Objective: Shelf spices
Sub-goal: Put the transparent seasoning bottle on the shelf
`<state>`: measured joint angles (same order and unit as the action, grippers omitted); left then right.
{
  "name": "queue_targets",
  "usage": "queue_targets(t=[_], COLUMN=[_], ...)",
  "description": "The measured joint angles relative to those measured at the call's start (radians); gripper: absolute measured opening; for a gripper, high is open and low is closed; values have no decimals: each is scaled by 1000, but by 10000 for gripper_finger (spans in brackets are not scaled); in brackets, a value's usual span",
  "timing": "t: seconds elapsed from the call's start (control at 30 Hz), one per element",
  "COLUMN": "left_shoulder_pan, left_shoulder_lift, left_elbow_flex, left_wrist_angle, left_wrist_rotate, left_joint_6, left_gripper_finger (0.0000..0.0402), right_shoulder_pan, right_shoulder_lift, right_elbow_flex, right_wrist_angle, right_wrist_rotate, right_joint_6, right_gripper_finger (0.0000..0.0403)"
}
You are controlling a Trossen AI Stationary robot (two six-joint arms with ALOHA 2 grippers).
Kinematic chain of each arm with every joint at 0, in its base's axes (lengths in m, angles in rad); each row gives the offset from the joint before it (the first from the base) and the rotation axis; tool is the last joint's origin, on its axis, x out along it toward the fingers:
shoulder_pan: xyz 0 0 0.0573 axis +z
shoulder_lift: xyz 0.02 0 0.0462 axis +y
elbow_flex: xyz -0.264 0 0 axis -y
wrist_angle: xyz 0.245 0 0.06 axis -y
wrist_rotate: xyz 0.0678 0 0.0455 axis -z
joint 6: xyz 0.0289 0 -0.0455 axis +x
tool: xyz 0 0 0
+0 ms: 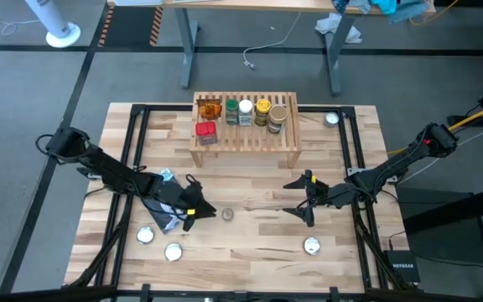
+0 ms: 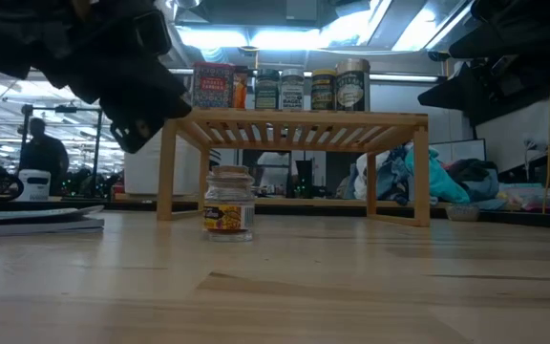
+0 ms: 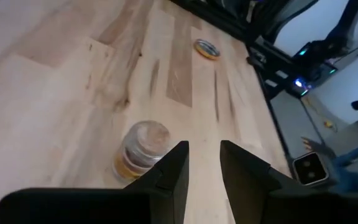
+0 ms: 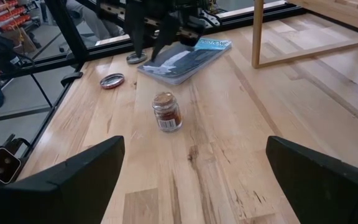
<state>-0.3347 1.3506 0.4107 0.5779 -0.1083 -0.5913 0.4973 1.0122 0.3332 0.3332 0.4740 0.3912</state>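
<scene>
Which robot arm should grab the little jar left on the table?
Probably the left. The left hand is right beside the small jar, nearly closed. The right hand is wide open but farther away.

wood table [image 1: 250, 243], shelf [image 1: 246, 143], 1 clear jar [image 1: 228, 215], 4 discs [image 1: 173, 251], pouch [image 1: 164, 210]

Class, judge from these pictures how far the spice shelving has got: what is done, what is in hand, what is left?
Done: six spices stand on the shelf. In hand: nothing is held; the left gripper, nearly shut, sits beside the last jar, and the right gripper is open. Left: shelving that jar.
</scene>
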Motion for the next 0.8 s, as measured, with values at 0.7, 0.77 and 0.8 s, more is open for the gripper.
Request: queue_targets(t=[0.7,0.77,0.8], left_shoulder_pan=[-149,-149,-149], left_shoulder_lift=[84,137,167], left_elbow_flex=[-1,-1,-1], left_wrist_angle=[-49,-6,20], left_wrist_rotate=[-208,-234,-242], left_joint_6=[27,27,27], left_gripper_finger=[278,292,297], right_shoulder_pan=[0,0,0], right_shoulder_lift=[0,0,0], right_elbow_flex=[0,0,0], right_wrist_angle=[-4,-4,-7], right_wrist_rotate=[0,0,0], right_joint_6=[0,0,0], right_gripper_finger=[397,397,397])
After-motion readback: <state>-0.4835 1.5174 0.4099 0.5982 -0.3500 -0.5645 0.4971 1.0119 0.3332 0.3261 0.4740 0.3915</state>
